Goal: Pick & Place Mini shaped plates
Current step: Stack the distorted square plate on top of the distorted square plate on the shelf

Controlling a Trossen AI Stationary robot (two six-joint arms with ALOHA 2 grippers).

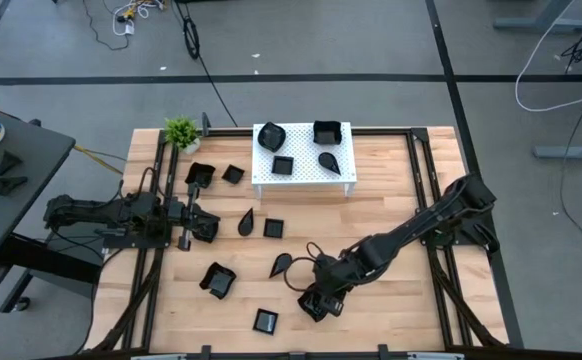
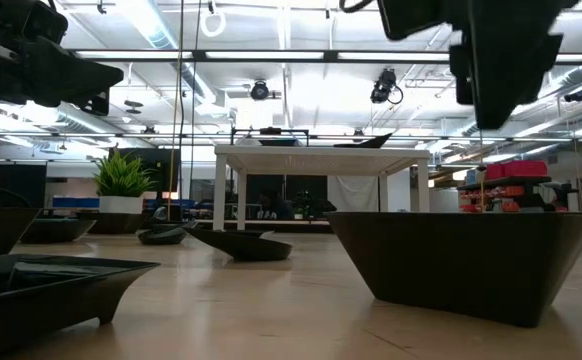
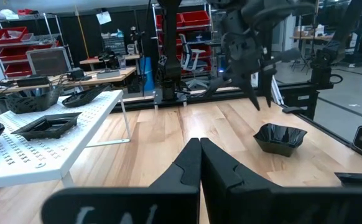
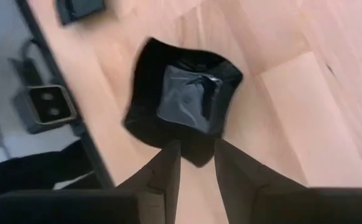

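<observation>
- Right gripper (image 4: 196, 163): seen from its wrist camera poised over a wavy-edged square black dish (image 4: 184, 99), fingers parted above the dish's near rim; the rim is not yet pinched
- In the overhead view this gripper (image 1: 316, 303) is placed near the table's 6 o'clock edge
- Left gripper (image 3: 199, 163): clenched on nothing, parked at 9 o'clock
- Handling: the dish is judged light, rigid and glossy, so slippery; the thin raised rim is best taken, one finger inside and one outside
- White perforated stand (image 1: 301, 178): at 12 o'clock, four dishes already carried
</observation>
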